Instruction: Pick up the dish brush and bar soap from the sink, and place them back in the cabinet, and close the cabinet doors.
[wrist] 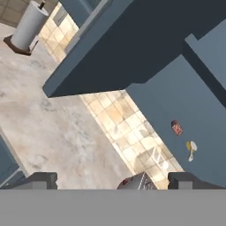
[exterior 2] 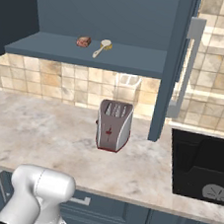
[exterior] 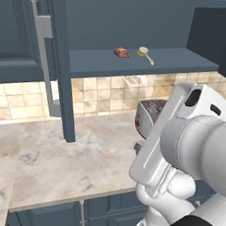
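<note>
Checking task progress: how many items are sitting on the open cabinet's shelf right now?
2. The bar soap lies on the cabinet shelf, and the dish brush lies beside it, apart from it, on the side nearer the sink. Shelf corners behind the doors may hide more.

My arm (exterior: pixel 187 149) is glossy white, built of fat rounded cylinders and smooth curved housings. One housing carries a small dark rounded window on top and a short dark slot beside it. A flat white plate runs along one side of a link, with thin seams and a tiny recessed fastener. A black band marks a joint. My fingertips (wrist: pixel 42 180) are small, dark, blocky.
</note>
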You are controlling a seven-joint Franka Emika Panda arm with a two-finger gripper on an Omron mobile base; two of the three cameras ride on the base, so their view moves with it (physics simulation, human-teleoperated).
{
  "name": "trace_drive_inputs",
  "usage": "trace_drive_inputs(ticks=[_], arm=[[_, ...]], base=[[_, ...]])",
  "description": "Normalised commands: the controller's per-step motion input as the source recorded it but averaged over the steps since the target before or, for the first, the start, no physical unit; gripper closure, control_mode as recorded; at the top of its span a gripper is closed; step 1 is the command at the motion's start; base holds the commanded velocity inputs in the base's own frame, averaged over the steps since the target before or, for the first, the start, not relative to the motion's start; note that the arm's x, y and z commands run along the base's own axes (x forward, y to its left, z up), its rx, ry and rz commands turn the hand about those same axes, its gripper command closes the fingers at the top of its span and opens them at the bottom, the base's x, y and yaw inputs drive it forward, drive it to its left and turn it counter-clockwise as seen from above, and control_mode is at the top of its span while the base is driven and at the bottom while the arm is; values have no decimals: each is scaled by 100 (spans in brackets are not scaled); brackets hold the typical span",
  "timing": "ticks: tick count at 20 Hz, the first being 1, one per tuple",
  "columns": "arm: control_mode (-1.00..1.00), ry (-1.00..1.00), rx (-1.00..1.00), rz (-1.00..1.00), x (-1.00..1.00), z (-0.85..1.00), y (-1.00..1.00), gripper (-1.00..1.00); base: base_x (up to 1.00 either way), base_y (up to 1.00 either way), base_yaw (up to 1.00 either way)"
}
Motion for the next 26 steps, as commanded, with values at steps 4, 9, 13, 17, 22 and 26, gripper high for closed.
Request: trace_drive_inputs(ticks=[4, 9, 13, 17, 22, 26], arm=[[-100, 0, -9, 0, -12, 0, 25, -100], [-100, 0, -9, 0, -21, 0, 26, -100], [-100, 0, -13, 0, -8, 0, 46, -100], [-100, 0, -12, 2, -2, 0, 43, -100], [-100, 0, -11, 6, 0, 0, 41, -100], [-100, -1, -10, 3, 4, 0, 37, -100]], base=[[0, 0, 0], [0, 0, 0], [0, 0, 0], [0, 0, 0], [0, 0, 0], [0, 0, 0]])
